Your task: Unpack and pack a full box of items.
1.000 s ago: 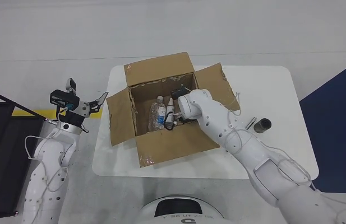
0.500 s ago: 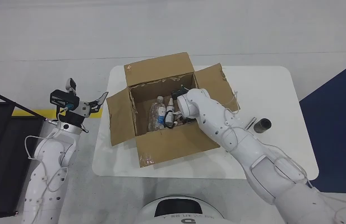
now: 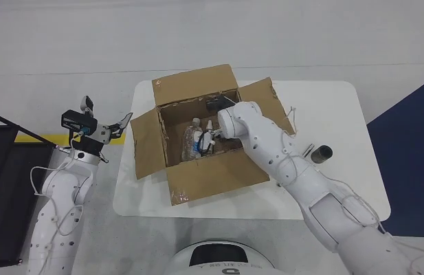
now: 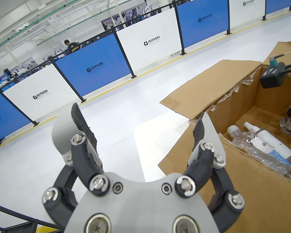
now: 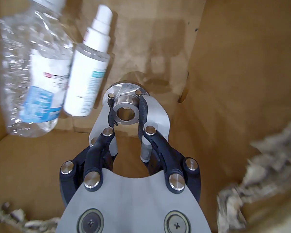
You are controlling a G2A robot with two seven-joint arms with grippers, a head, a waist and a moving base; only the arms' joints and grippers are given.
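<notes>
The cardboard box (image 3: pixel 195 84) sits open on the white table (image 3: pixel 335 110), its flaps splayed outward. Down inside it the right gripper (image 5: pixel 125 101) has its jaws clamped on a silver flanged metal part (image 5: pixel 126 112). Just beside that, a clear water bottle (image 5: pixel 31 73) and a white spray bottle (image 5: pixel 87 73) lie side by side. The left gripper (image 4: pixel 138 110) hangs beyond the table's left edge, jaws spread wide around nothing. Right of the box, a dark cylinder (image 3: pixel 322 154) and a thin rod (image 3: pixel 307 150) lie on the table

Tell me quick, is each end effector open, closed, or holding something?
Left end effector: open, empty, outside the box.
Right end effector: closed on a metal flanged part inside the box.
</notes>
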